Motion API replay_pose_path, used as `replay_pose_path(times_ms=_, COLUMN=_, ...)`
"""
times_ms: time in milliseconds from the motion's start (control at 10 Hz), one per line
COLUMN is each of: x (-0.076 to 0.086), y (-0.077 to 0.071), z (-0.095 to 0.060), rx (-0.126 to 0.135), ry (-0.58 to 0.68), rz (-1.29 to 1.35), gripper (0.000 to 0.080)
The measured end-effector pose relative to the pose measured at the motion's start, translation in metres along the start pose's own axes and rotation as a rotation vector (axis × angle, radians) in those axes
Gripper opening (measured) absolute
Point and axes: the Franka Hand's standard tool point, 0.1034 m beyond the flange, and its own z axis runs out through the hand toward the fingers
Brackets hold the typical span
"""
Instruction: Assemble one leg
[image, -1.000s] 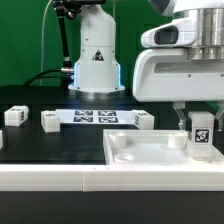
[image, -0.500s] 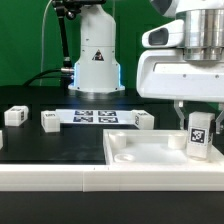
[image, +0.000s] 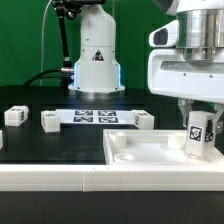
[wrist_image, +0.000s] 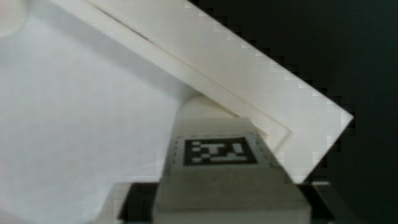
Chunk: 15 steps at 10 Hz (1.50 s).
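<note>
White plastic leg (image: 198, 136) is pinched between the fingers of the hand (image: 197, 116), over the panel (image: 140, 150) at its 3 o'clock corner. Since a second ago it has turned in place, so seating in the corner socket appears to be under way.

Count:
- five legs in all, one held
- four loose legs (image: 49, 120) on the bench (image: 40, 145), between 9 and 12 o'clock of the panel
- one panel
- one marker board (image: 95, 116)
</note>
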Motion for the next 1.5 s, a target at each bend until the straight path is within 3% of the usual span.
replay_pose_path(times_ms=100, x=0.0000, y=0.0001, z=0.0002, rx=0.000, ry=0.000, rz=-0.026, gripper=0.0301)
replay_pose_path(times_ms=300, x=0.0025, y=0.0010, z=0.0009, rx=0.007, ry=0.007, rz=-0.087, gripper=0.0609)
replay_pose_path(times_ms=400, x=0.0039, y=0.0014, z=0.0007, rx=0.007, ry=0.008, rz=-0.179, gripper=0.0637)
replay_pose_path(times_ms=1500, x=0.0047, y=0.0018, z=0.0006, rx=-0.004, ry=0.012, rz=-1.093, gripper=0.0648)
